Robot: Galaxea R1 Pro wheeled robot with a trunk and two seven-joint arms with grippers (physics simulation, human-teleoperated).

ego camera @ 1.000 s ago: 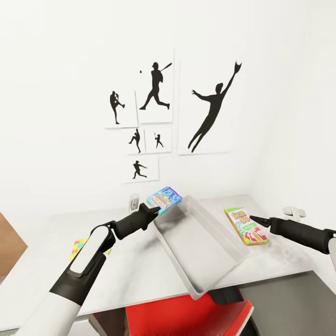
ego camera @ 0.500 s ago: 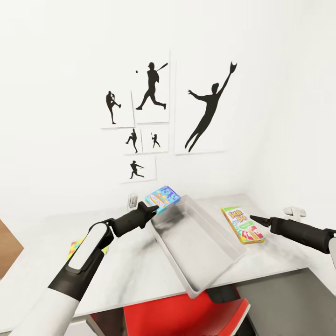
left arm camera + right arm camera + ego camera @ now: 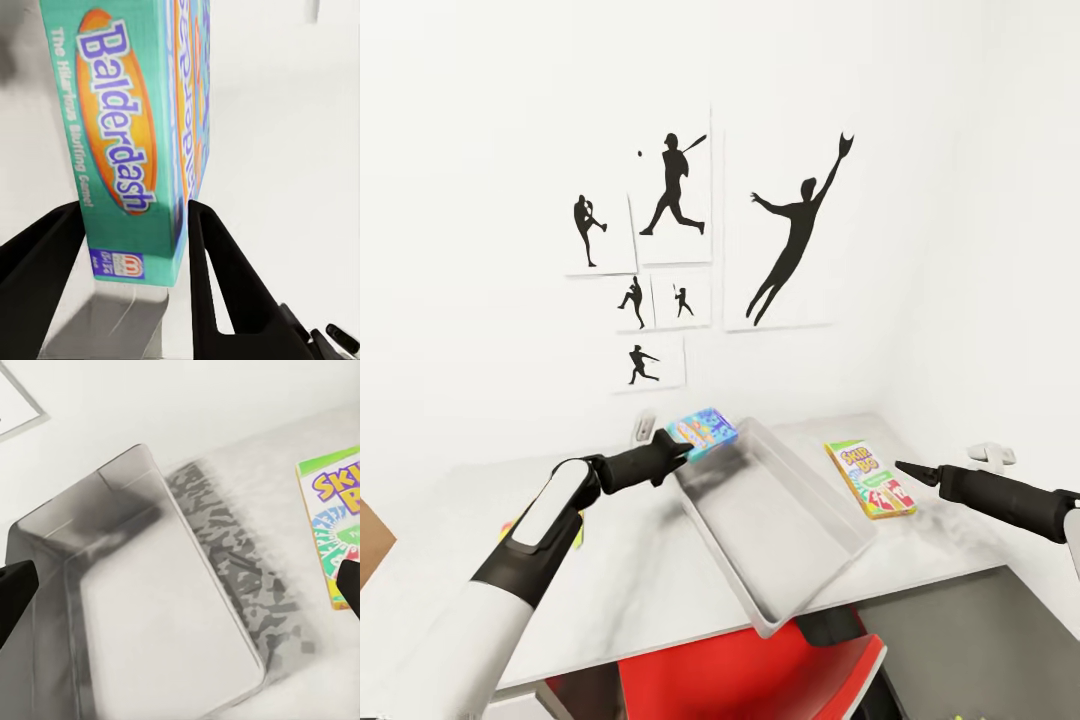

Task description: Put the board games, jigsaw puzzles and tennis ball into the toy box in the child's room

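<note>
**A:** Which step is in hand?

**B:** The placing of a board game. The Balderdash box is gripped at its lower end by the left gripper, a black finger pressed on each broad face. In the head view the box is held above the desk, just over the far-left corner of the toy box, at about 11 o'clock from the bin's middle.

**A:** Is anything seen inside the bin?

**B:** No. The grey floor of the bin is seen bare in the right wrist view, so the task is judged to be at an early stage.

**A:** And the right gripper?

**B:** It is held in the air near the Skip-Bo box, which lies flat on the desk at 3 o'clock from the bin, close beside its right rim. Nothing is carried. In the right wrist view the fingertips are seen at opposite edges, so the jaws are taken to be spread wide.

**A:** What does the next move call for?

**B:** The Balderdash box is to be carried toward 5 o'clock until it is fully over the bin's floor, then lowered and released by parting the jaws. The rim should be cleared first; a box caught on it may be tipped onto the desk.
</note>
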